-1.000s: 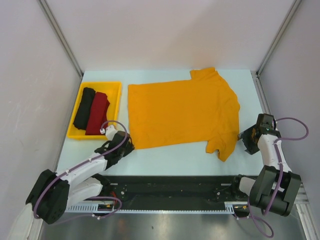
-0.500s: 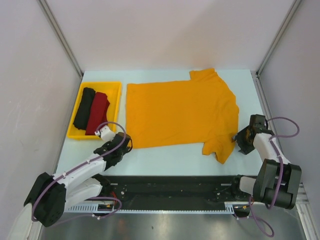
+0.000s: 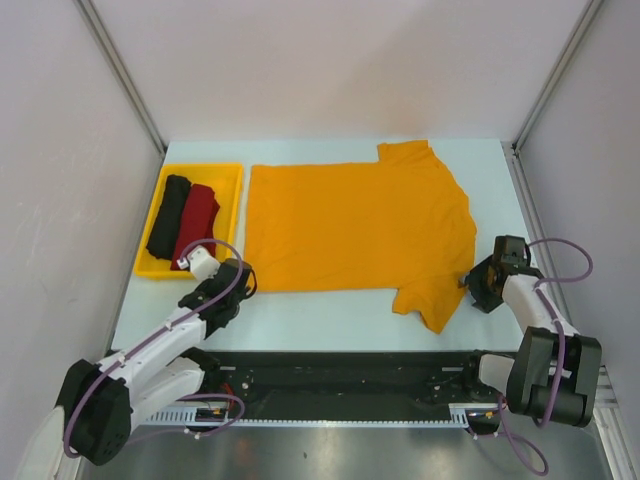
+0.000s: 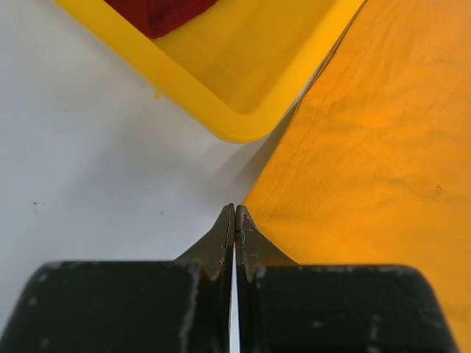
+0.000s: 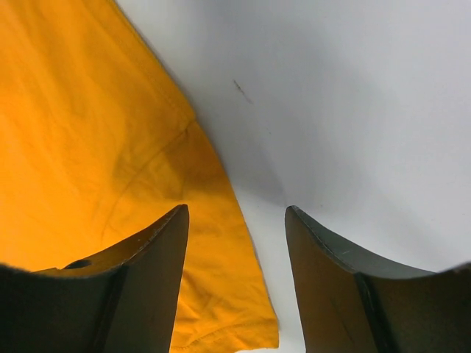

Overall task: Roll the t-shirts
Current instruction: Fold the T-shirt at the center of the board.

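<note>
A mustard-orange t-shirt (image 3: 350, 220) lies flat across the middle of the table. My left gripper (image 3: 240, 283) sits at its near left hem corner, and the left wrist view shows the jaws (image 4: 234, 213) shut, pinching the very corner of the orange cloth (image 4: 383, 147). My right gripper (image 3: 472, 283) is at the near right sleeve. It stands open (image 5: 237, 209), one finger above the sleeve (image 5: 73, 110) and the other above bare table. A dark red roll (image 3: 197, 225) and a black roll (image 3: 168, 215) lie side by side in the yellow tray (image 3: 200, 167).
The yellow tray's corner (image 4: 221, 118) is just ahead and left of my left gripper, almost touching the shirt's left edge, with the red roll (image 4: 158, 11) inside. Grey walls close in both sides, and a black rail (image 3: 340, 375) runs along the near edge.
My left gripper shut on the hem corner and moved left, and the shirt slid left with it. The right gripper moved in toward the near sleeve.
</note>
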`<act>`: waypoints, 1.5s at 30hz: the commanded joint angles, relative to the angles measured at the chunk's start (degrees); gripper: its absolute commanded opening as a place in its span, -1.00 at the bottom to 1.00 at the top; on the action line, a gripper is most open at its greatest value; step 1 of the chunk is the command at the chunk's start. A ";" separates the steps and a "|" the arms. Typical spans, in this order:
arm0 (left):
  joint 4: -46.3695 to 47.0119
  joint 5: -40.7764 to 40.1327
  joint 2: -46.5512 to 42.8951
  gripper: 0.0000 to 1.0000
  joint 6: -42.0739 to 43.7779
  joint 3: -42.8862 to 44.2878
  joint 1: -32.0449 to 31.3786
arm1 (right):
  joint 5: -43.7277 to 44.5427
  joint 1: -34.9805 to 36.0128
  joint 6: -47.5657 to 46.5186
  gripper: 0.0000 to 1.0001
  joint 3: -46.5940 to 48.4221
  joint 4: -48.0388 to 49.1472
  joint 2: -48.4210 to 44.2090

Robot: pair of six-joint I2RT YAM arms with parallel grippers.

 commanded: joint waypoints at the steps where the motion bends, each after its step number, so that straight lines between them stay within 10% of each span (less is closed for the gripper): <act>1: -0.61 -1.43 -1.24 -1.00 2.52 1.12 1.07 | -1.88 -1.89 -0.48 0.16 0.21 -0.97 -3.62; 29: -0.17 0.68 -1.25 -0.99 2.35 0.33 1.07 | -5.42 19.11 20.88 -0.01 -12.45 -18.91 -23.14; 39: 0.01 2.00 -0.37 -0.99 4.71 1.29 0.99 | -1.99 19.38 19.22 -0.98 -7.01 -17.86 -25.69; 45: 1.32 2.44 1.56 -1.00 8.49 5.15 0.90 | 2.93 19.38 13.77 -1.00 4.92 -16.81 -23.15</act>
